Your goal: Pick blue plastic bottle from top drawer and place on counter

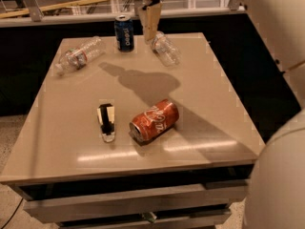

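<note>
Your blue plastic bottle (pixel 78 55), judged by its reddish label band, lies on its side at the far left of the counter (pixel 200 104), not in the top drawer (pixel 128 202). The gripper (pixel 150 26) hangs at the far edge, just beside a second clear bottle (pixel 166 47) and near the blue soda can (pixel 124 32). You risk taking that lookalike by mistake, or nudging it so it rolls off. The gripper is cut off at the top, so you cannot tell whether its jaws are open or closed, and the drawer's inside is hidden.
</note>
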Robot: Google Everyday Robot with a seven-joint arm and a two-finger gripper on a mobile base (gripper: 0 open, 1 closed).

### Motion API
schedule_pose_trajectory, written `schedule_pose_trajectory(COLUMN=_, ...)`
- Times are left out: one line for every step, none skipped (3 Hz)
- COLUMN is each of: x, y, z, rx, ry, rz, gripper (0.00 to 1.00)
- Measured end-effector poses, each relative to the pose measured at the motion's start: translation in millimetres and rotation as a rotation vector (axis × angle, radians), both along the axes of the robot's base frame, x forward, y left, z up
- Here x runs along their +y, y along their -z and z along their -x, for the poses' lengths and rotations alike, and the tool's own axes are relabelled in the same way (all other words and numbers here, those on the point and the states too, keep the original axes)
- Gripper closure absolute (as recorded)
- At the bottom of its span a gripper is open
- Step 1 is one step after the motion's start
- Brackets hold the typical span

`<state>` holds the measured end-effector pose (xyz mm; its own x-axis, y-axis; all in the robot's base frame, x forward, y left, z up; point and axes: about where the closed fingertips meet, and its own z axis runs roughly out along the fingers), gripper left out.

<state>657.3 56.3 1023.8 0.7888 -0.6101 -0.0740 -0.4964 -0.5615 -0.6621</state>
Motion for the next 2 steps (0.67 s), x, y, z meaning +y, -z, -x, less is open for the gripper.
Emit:
schedule_pose_trajectory(x=19, y=8, z=-16, rx=-0.015, ry=-0.035, rz=0.003, gripper=0.0)
schedule_pose_trajectory(x=34, y=21, z=-34, rx=-0.01, ry=-0.042, rz=0.01, gripper=0.0)
